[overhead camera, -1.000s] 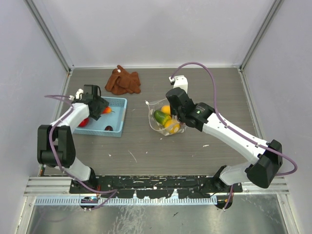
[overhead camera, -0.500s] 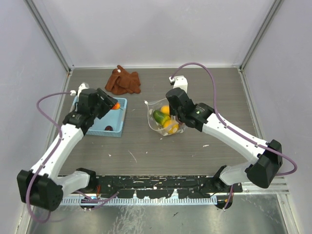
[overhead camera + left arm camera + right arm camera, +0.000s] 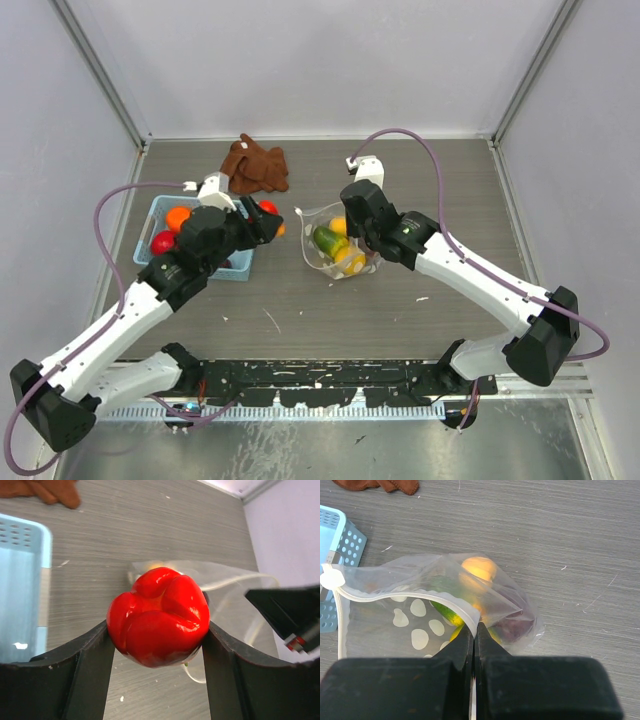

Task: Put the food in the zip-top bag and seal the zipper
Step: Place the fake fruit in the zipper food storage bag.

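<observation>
We hold a red toy pepper clamped in the left gripper, between the blue basket and the zip-top bag to its right, whose zipper the right gripper pinches tight; next, we judge, the pepper must drop through that mouth.

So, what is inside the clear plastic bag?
Seen through the clear dotted plastic bag: a yellow-orange toy fruit, a green one, a dark purple one. The black right pincer covers anything nearer the camera.
</observation>
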